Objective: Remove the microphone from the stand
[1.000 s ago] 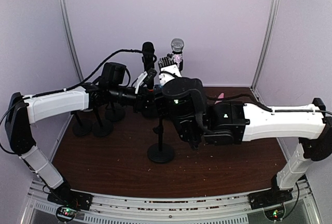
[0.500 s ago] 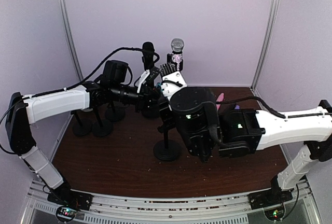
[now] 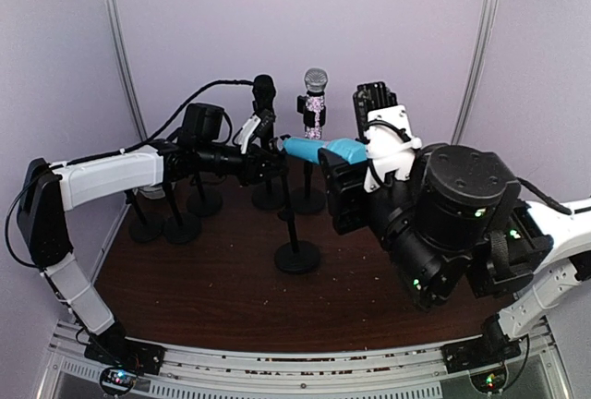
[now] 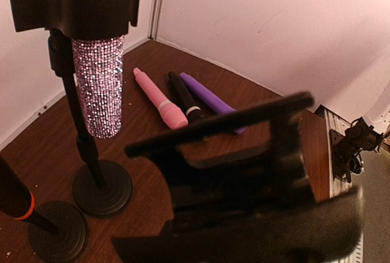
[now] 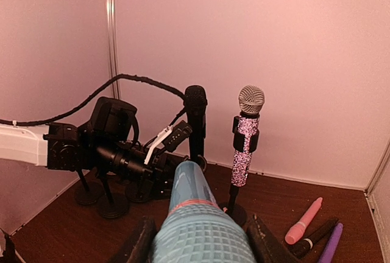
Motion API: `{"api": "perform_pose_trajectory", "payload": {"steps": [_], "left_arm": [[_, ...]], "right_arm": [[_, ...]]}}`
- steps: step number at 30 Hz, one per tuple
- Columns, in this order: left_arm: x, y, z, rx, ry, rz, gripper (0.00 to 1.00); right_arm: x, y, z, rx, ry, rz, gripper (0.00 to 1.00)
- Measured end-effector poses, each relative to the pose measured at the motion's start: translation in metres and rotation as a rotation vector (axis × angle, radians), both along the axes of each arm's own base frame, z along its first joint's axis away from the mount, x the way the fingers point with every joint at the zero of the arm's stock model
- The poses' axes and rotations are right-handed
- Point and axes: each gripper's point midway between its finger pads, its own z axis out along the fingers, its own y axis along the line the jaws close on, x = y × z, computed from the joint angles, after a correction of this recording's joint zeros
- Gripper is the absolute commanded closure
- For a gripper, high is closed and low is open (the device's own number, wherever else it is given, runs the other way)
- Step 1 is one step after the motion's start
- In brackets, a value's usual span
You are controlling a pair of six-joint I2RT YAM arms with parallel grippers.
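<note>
pretty much there by the look of it: blue microphone (image 3: 319, 151) seemingly out of the clip, lying sideways in mid-air with its tail end just beside the top of the stand (image 3: 297, 258). head end pinched between the right fingers (image 5: 141, 245). left fingers (image 3: 266, 163) pressed nearly together, apparently clamped on the upper part of that stand (too blurry in the left wrist view to swear by it).

only the carry-off and set-down left, going by that.

things to worry about from here:
- swinging the tail into the sparkly microphone (image 3: 316, 103) right behind, or the black microphone (image 3: 264, 92) next to it, and tipping a stand over
- holding a long smooth body by one end only, so risk of a slip and a drop onto the worktop (image 3: 203, 288) on any quick wrist turn
- letting go of the stand while tilted and toppling it
- landing on the pink mic (image 4: 159, 100) or the two beside it and sending them rolling
</note>
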Motion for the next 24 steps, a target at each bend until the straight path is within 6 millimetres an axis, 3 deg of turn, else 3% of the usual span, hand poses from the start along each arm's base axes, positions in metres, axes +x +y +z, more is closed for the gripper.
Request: {"api": "perform_pose_trajectory", "payload": {"steps": [7,12,14,19,23,24], "left_arm": [[-0.002,-0.002,0.002,0.012,-0.020,-0.032,0.97],[-0.017,-0.006,0.001,0.042,-0.057,-0.119,0.93],[-0.025,-0.005,0.000,0.059,-0.079,-0.154,0.87],[-0.041,0.004,-0.001,0.113,-0.121,-0.211,0.40],[-0.051,0.015,-0.005,0.168,-0.120,-0.227,0.06],[-0.052,0.016,-0.005,0.176,-0.124,-0.231,0.03]], "right_arm": [[0.005,-0.034,0.009,0.039,0.003,-0.077,1.00],[0.014,-0.082,0.001,0.080,0.024,-0.160,1.00],[0.026,-0.104,-0.005,0.102,0.040,-0.206,1.00],[0.085,-0.163,-0.041,0.111,0.109,-0.398,1.00],[0.124,-0.196,-0.097,-0.021,0.211,-0.534,1.00],[0.131,-0.203,-0.112,-0.060,0.244,-0.560,1.00]]}}
